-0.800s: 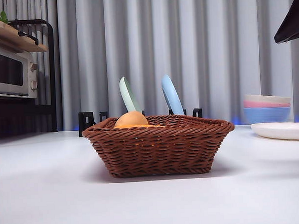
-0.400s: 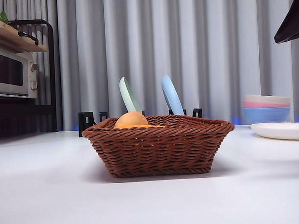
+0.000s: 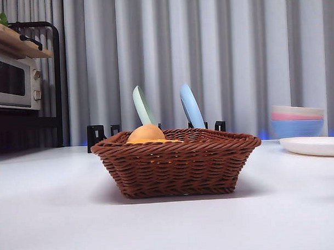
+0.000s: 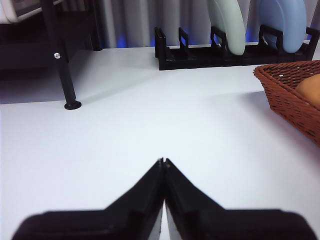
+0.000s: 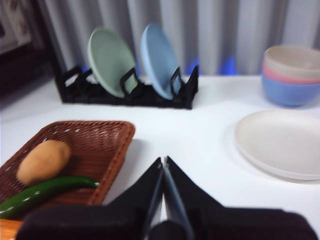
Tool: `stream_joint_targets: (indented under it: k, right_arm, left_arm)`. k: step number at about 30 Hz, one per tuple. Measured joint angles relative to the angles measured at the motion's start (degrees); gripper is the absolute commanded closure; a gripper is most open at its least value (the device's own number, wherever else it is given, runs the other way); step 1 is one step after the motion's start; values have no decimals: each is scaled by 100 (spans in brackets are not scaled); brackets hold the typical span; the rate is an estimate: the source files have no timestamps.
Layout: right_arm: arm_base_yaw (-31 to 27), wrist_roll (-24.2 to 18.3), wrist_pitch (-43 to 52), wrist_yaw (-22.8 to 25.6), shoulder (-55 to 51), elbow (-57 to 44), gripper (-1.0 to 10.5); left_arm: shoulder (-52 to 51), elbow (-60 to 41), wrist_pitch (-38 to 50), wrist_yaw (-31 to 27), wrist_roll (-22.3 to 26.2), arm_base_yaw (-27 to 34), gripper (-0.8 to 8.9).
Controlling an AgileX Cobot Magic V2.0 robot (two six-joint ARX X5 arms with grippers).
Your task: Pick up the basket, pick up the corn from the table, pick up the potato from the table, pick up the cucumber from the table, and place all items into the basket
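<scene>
One basket (image 3: pixel 176 163) stands on the desk (image 3: pixel 49 217), holding one potato (image 5: pixel 43 161), one cucumber (image 5: pixel 45 192) and an orange corner of the corn (image 5: pixel 7 230). Left tool (image 4: pixel 163 161) and right tool (image 5: pixel 163 161): jaws pressed together, empty, over bare desk.

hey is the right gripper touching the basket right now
Apart. The right wrist view shows white table between the right gripper and the basket rim.

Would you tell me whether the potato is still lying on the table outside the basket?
No, the right wrist view shows the potato lying inside the basket, beside the cucumber.
</scene>
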Motion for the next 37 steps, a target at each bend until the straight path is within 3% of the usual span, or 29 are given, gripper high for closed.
stream_joint_targets:
  k: [6,13,17,23,37]
  right_arm:
    - [-555,-28,293,-44,-1099,-1130,945]
    - [-817,-46,275,-44,-1943,-1705,945]
    - [-817,-46,321,-44,-2046,-1856,945]
    - [-817,44,-612,-48,-2103,-1928,945]
    - [-817,153,-608,-44,-2085,-1928,945]
  left_arm:
    - [0,0,0,0,2,0,817]
    - [0,0,0,0,0,0,817]
    - [0,0,0,0,0,0,817]
    - [0,0,0,0,0,0,817]
    - [0,0,2,0,0,0,817]
